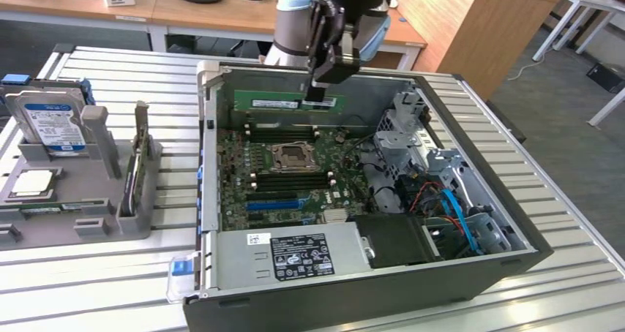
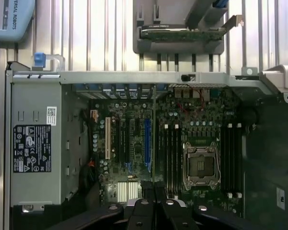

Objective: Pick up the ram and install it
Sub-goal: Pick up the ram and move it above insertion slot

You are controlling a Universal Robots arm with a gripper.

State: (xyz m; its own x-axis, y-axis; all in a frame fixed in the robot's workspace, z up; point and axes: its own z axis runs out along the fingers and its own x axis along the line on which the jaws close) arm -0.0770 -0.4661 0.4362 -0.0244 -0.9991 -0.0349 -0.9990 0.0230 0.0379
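The ram (image 1: 274, 102) is a long green stick with a pale label, held level and on edge above the far side of the open computer case (image 1: 469, 98). My gripper (image 1: 315, 98) is shut on its end toward the exterior view's right. In the wrist view the ram (image 2: 154, 139) shows edge-on as a thin line running out from between the black fingers (image 2: 145, 203) of my gripper (image 2: 154, 190). It hangs over the motherboard between the blue card slot (image 2: 147, 143) and the black memory slots (image 2: 170, 153). More memory slots (image 2: 233, 153) lie beyond the CPU socket (image 2: 200, 165).
A grey fixture (image 1: 88, 222) at the exterior view's left holds a blue-labelled hard drive (image 1: 54, 123), a processor chip (image 1: 34, 182) and an upright card (image 1: 137, 171). Inside the case are the power supply (image 1: 293, 255), a metal drive cage (image 1: 410, 134) and loose cables (image 1: 454, 208). Wooden desks stand behind.
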